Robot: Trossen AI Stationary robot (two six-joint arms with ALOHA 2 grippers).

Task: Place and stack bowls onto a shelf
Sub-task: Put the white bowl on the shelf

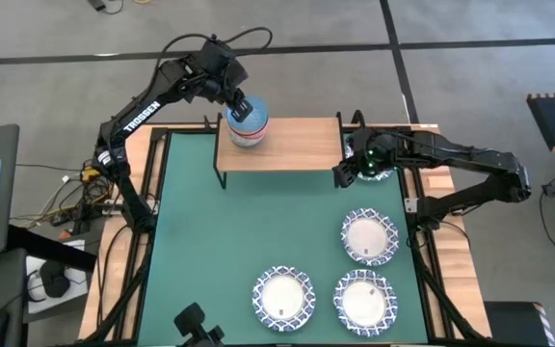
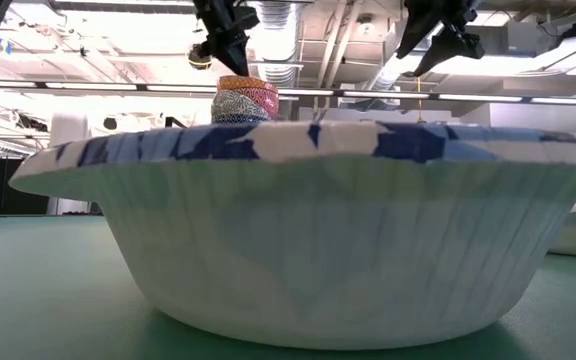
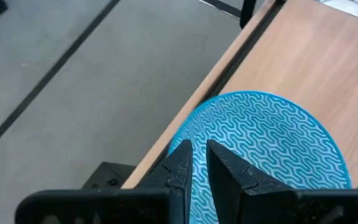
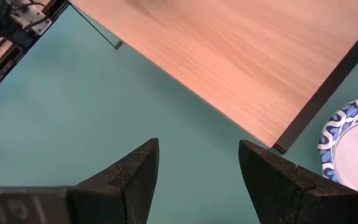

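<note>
The light-wood shelf (image 1: 287,145) stands at the far side of the green mat. On its left part sits a stack of small bowls (image 2: 245,100), with the light blue bowl (image 3: 272,143) on top. My left gripper (image 1: 240,109) comes down from the far left onto this bowl and is shut on it. My right gripper (image 1: 340,173) hovers open above the mat off the shelf's near right corner, with nothing between its fingers (image 4: 197,174). Three wide white bowls (image 1: 369,236) (image 1: 282,294) (image 1: 364,299) rest on the mat, near right. My left gripper has the light blue bowl by its rim (image 3: 188,134), on the side toward the shelf's far edge. The fingers (image 3: 229,171) slant down from the far left, almost shut, one at the rim's outer side and one over the inside. The bowl sits upright on the stack.
Another white bowl with a blue rim (image 4: 353,149) lies on the mat beside the shelf's right leg, under my right arm. The shelf's middle and right part (image 1: 306,143) are bare wood. One white bowl (image 2: 308,230) fills the low view.
</note>
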